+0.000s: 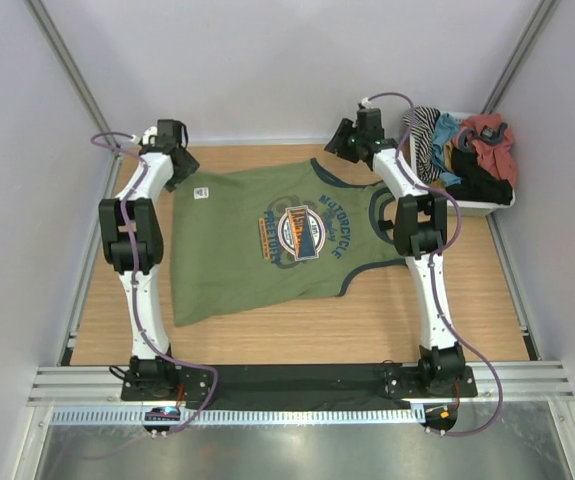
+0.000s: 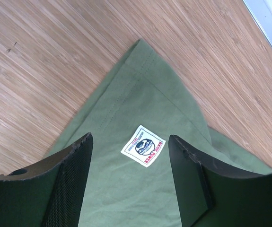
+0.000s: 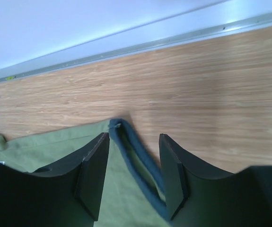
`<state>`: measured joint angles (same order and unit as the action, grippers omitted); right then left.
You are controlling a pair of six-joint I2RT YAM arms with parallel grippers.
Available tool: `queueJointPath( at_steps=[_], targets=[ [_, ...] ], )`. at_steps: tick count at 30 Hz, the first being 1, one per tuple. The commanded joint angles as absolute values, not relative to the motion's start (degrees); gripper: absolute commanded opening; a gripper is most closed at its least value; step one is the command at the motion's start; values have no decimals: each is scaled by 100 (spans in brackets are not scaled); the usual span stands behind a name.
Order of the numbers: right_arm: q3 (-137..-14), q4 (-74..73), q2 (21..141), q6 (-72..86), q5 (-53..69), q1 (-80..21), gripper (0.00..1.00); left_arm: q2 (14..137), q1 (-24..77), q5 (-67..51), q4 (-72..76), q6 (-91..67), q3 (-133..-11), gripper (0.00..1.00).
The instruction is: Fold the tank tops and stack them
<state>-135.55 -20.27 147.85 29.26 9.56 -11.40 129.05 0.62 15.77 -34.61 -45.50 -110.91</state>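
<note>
The olive green tank top [image 1: 257, 240] lies spread flat on the wooden table, printed side up. My left gripper [image 1: 180, 162] hovers over its far-left hem corner. In the left wrist view that gripper [image 2: 130, 138] is open, with green cloth [image 2: 131, 94] and a white label [image 2: 144, 145] showing between the jaws. My right gripper [image 1: 348, 143] is at the far underarm corner. In the right wrist view it [image 3: 134, 137] is open, and the dark blue trimmed armhole edge lies loose between the jaws. The black tank top [image 1: 479, 183] lies in the bin.
A white bin [image 1: 487, 207] at the back right holds striped [image 1: 425, 135], teal [image 1: 448, 135] and red [image 1: 492, 140] garments. A metal rail [image 3: 140, 45] and the wall run close behind the right gripper. Bare wood [image 1: 367, 320] shows in front of the green top.
</note>
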Motion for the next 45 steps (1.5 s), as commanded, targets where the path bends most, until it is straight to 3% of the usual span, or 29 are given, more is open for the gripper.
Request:
queueJointPath(
  at_steps=[1, 20, 28, 35, 42, 45],
  targets=[
    [-13930, -1311, 14993, 3374, 1476, -1134, 52, 12823, 26, 1407, -3419, -4324, -11338, 67],
    [-14458, -755, 15891, 3946, 1389, -1521, 46, 12841, -404, 1319, -3410, -4113, -11189, 68],
    [-14291, -1107, 15724, 3516, 941, -1529, 51, 12841, -396, 1213, -3322, -4131, -11083, 68],
    [-14142, -1195, 15636, 3305, 1002, -1538, 41, 12797, -404, 1152, -3252, -4140, -10995, 68],
    [-14124, -1195, 15688, 3296, 1072, -1591, 39, 12893, -404, 1046, -3243, -4122, -11004, 69],
    [-14124, -1169, 15715, 3296, 1072, -1626, 19, 13007, -404, 897, -3217, -4131, -11030, 68]
  ],
)
